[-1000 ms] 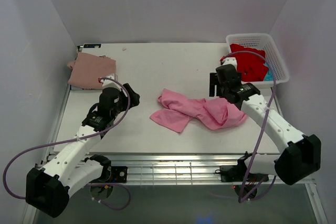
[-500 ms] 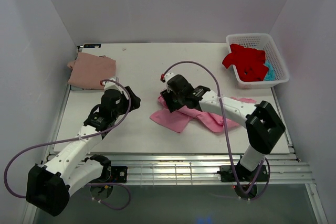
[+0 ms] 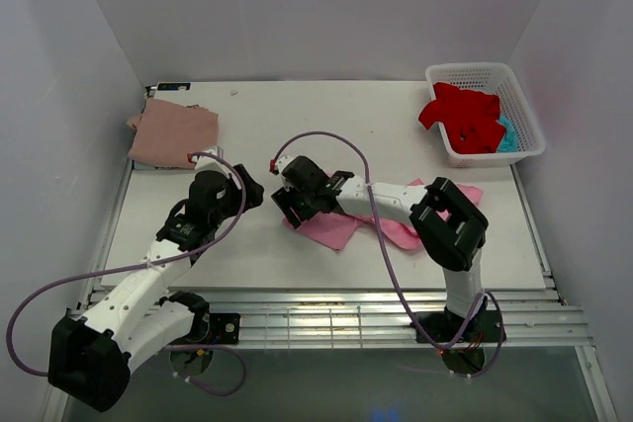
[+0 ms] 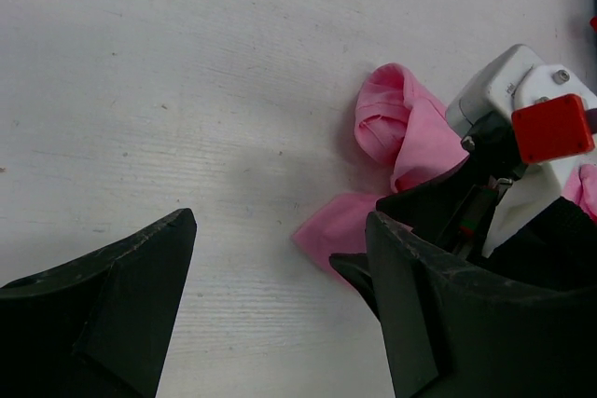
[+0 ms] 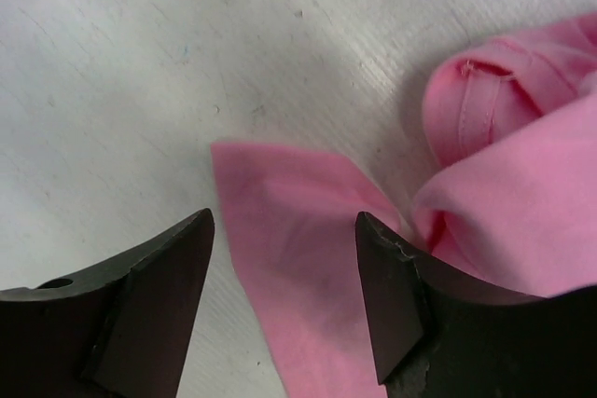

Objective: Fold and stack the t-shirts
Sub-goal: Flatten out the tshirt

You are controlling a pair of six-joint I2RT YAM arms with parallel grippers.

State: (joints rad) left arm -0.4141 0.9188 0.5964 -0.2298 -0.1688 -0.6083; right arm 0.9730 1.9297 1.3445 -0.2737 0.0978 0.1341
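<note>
Right hand (image 5: 283, 221) hangs released, jaws spread and empty, straight above the flat left corner of the bright pink t-shirt (image 3: 334, 230). That shirt lies crumpled mid-table, its long axis running left to right. Left hand (image 3: 245, 188), likewise released and empty, hovers just left of that corner. Cloth looks thin and soft, bunching into rounded folds rightward, on a matte white table (image 3: 297, 126).

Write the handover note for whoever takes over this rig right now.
Left tool: open, empty, above bare white table, left of centre.
Right tool: open, poised at a corner of the crumpled bright pink cloth t-shirt mid-table; nothing gripped.
Dusty rose t-shirt: looks folded, far left corner.
Red t-shirt and teal t-shirt: in the white latticed plastic basket, far right.
Done: one tee folded.
Left: fold pink, red, teal; stack all.
</note>
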